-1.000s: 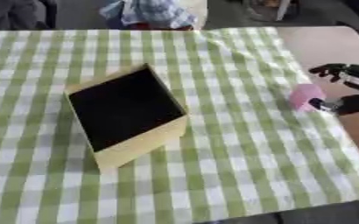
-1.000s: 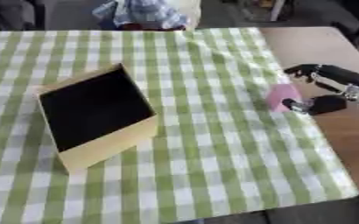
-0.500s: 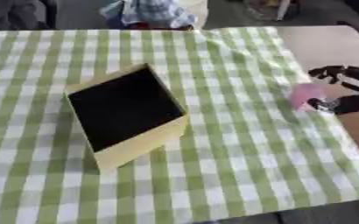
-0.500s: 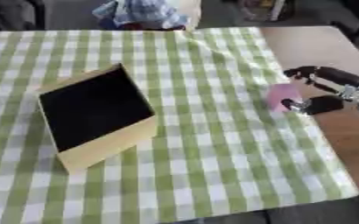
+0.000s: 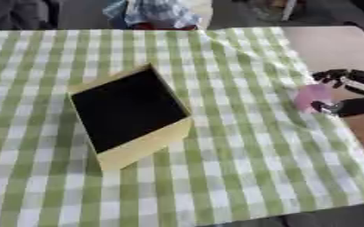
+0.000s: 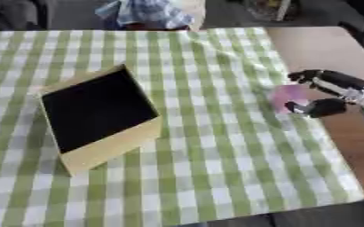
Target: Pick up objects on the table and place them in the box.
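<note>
At three o'clock, the right hand [image 6: 325,95] is open around a pink object [image 6: 287,96] between thumb and fingers; it could slip before reaching the yellow box [image 6: 100,119].

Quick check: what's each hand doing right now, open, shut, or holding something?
Left hand: not in view.
Right hand: open around the pink object, fingers above and thumb below, at the cloth's right edge.

Soft even light, faint shadows, overall blur, no glare
</note>
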